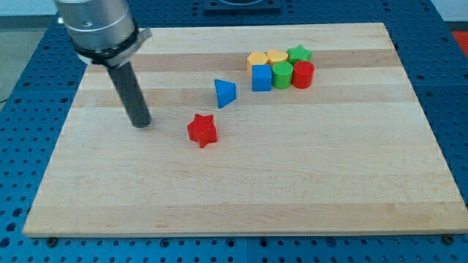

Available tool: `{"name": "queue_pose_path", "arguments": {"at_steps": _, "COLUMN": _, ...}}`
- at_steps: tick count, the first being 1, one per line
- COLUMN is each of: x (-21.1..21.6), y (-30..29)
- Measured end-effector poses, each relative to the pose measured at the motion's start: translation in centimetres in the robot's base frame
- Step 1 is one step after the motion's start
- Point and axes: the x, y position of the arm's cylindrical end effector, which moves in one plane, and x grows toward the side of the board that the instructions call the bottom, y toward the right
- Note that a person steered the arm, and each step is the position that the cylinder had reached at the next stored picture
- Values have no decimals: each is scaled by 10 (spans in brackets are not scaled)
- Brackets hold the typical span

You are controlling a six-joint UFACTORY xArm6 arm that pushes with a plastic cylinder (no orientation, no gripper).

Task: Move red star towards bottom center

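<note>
The red star lies on the wooden board, a little left of the board's middle. My tip rests on the board to the view's left of the red star, about one star width away and not touching it. The rod rises from the tip up and to the left to the arm's grey body at the view's top left.
A blue triangle block lies just above and right of the red star. Further up and right sits a tight cluster: yellow block, yellow heart block, green star, blue cube, green block, red cylinder.
</note>
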Motion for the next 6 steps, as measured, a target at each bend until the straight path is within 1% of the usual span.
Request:
{"name": "queue_pose_path", "arguments": {"at_steps": 1, "x": 57, "y": 61}}
{"name": "queue_pose_path", "arguments": {"at_steps": 2, "x": 97, "y": 107}}
{"name": "queue_pose_path", "arguments": {"at_steps": 3, "x": 97, "y": 72}}
{"name": "queue_pose_path", "arguments": {"at_steps": 4, "x": 72, "y": 8}}
{"name": "queue_pose_path", "arguments": {"at_steps": 5, "x": 26, "y": -2}}
{"name": "queue_pose_path", "arguments": {"at_steps": 6, "x": 9, "y": 35}}
